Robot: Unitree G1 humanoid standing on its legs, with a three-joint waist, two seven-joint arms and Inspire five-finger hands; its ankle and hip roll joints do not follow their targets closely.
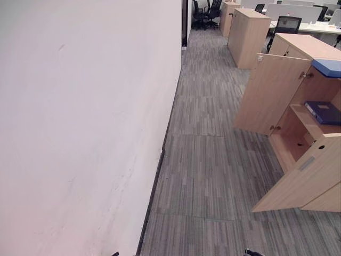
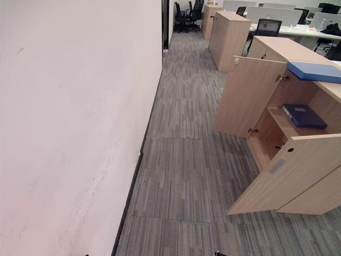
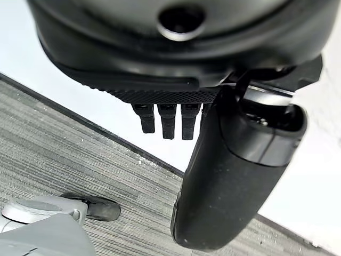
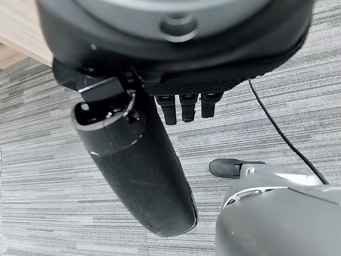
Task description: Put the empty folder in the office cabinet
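Observation:
An open wooden office cabinet [image 1: 298, 176] stands at the right, both doors swung out towards the aisle. On its inner shelf lies a dark blue folder [image 2: 303, 115]. A light blue folder [image 2: 315, 71] rests flat on the cabinet's top. My left hand [image 3: 176, 53] hangs beside the white wall with straight fingers [image 3: 168, 122] and nothing in it. Over the grey carpet hangs my right hand [image 4: 176, 48], its fingers [image 4: 184, 109] and thumb relaxed, holding nothing. Both hands are well away from the cabinet.
A white wall [image 1: 80, 133] runs along the left. A grey carpet aisle [image 1: 208, 160] leads ahead between the wall and the cabinets. Farther on stand another wooden cabinet [image 1: 248, 34], desks and black office chairs [image 1: 285, 24].

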